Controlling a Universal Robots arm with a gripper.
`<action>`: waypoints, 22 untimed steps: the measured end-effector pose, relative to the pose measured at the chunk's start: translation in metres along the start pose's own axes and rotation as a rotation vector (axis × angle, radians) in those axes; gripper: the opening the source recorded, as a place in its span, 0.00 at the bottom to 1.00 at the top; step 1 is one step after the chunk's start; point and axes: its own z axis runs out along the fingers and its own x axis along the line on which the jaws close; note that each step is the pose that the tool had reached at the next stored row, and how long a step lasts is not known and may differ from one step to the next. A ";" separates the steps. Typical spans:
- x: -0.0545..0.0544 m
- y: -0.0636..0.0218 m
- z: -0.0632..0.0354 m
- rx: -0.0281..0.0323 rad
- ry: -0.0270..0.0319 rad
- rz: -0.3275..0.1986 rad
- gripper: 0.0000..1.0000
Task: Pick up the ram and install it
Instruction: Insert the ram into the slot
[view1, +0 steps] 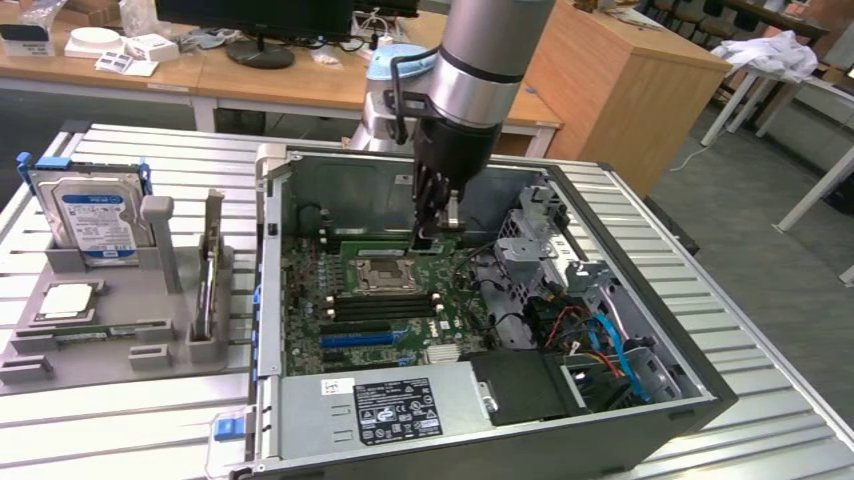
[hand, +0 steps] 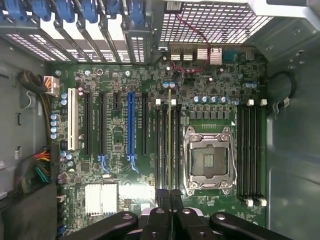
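The ram (view1: 378, 243) is a thin green stick held on edge in my gripper's fingers, in the air above the motherboard (view1: 400, 310). In the wrist view the ram (hand: 170, 140) shows edge-on as a thin line between black slots, beside the socket (hand: 207, 157). My gripper (view1: 427, 238) reaches straight down into the open computer case, at the end of the stick nearest the drive cage. In the wrist view the gripper (hand: 170, 196) has its fingers pressed together over that end. They pinch the stick.
The case wall (view1: 667, 400) surrounds the board, with a power supply (view1: 387, 405) at the front and a drive cage with cables (view1: 601, 340) at the exterior view's right. A grey fixture (view1: 120, 350) outside holds a hard drive (view1: 91, 215), a silver processor chip (view1: 67, 300) and another green stick (view1: 94, 332).
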 end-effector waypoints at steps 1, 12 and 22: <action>0.000 0.0000 0.0018 0.0000 0.0001 0.000 0.12; 0.002 -0.0004 0.0217 -0.0001 0.0000 0.000 0.12; 0.002 -0.0035 0.0255 0.0000 -0.0002 0.000 0.12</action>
